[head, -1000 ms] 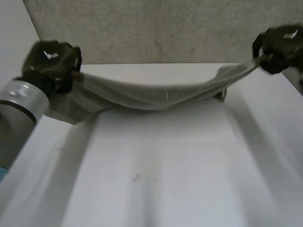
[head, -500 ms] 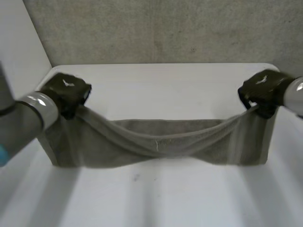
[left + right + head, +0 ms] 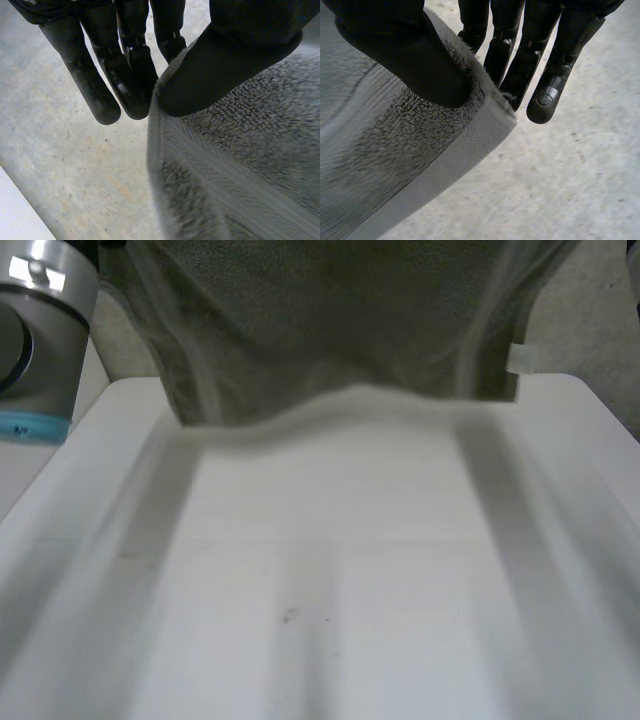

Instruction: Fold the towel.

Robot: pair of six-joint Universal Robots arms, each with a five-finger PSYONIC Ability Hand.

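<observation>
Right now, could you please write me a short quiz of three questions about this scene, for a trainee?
1. True or false: the grey terry-cloth towel hangs in the air above the white table.
2. How does the left robot hand hold the towel? A) pinched between thumb and fingers; B) pressed flat under the palm; C) not touching it.
3. Fill in: the right robot hand pinches the towel at a hemmed ____.
Key: 1 true; 2 A; 3 corner.
</observation>
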